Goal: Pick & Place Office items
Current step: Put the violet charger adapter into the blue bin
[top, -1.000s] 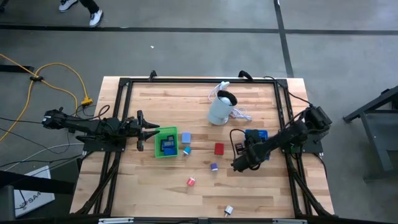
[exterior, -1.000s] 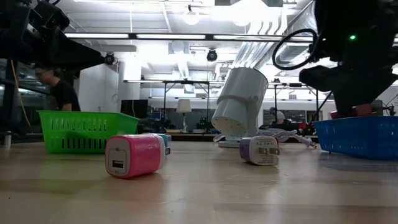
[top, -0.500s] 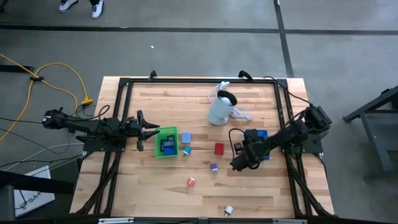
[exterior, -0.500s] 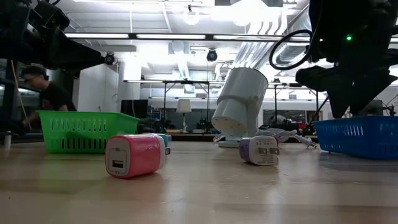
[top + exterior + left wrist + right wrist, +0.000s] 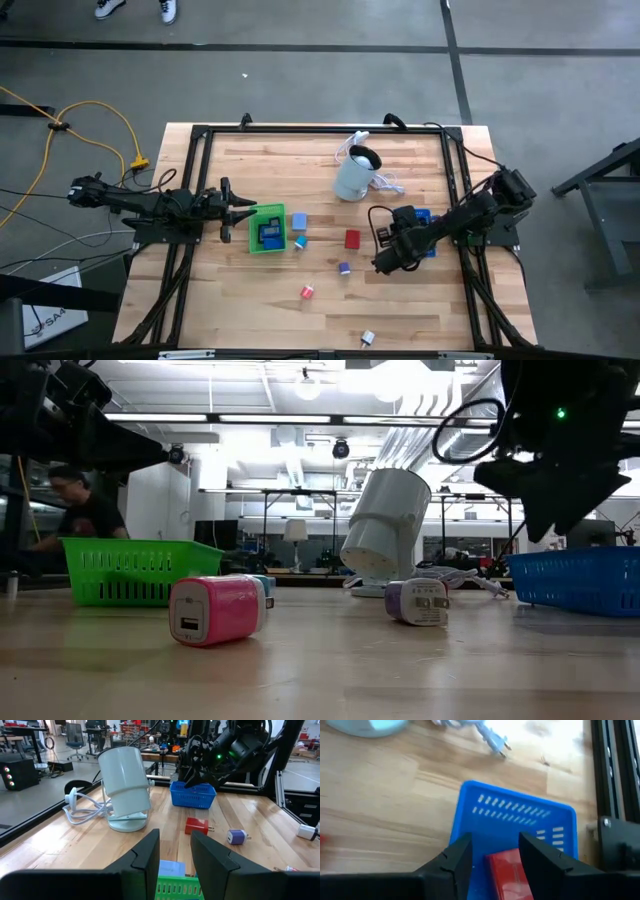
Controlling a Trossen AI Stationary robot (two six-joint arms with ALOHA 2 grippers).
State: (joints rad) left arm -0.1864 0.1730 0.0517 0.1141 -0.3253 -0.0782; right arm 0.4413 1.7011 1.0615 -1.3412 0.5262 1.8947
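Observation:
My right gripper (image 5: 495, 845) hangs open over the blue tray (image 5: 515, 820) at the table's right, fingers slanting down. A red office item (image 5: 506, 870) lies in that tray below the gap between the fingers. Loose on the wood lie a red piece (image 5: 352, 239), a purple one (image 5: 344, 268), a pink one (image 5: 307, 291), a white one (image 5: 367, 338), a light-blue one (image 5: 299, 221) and a teal one (image 5: 299, 242). The green tray (image 5: 267, 230) holds blue pieces. My left gripper (image 5: 175, 850) waits level at the green tray's left side, a narrow gap between its fingers.
A pale cylindrical appliance (image 5: 355, 175) with a white cord (image 5: 388, 185) stands tilted at the table's far middle. A black frame (image 5: 320, 130) runs round the table's edges. A person (image 5: 75, 510) sits in the room behind the table.
My right gripper has opened above the blue tray and let go of the red piece. That piece showed at its fingertips in the low view a second ago and is gone from there now.

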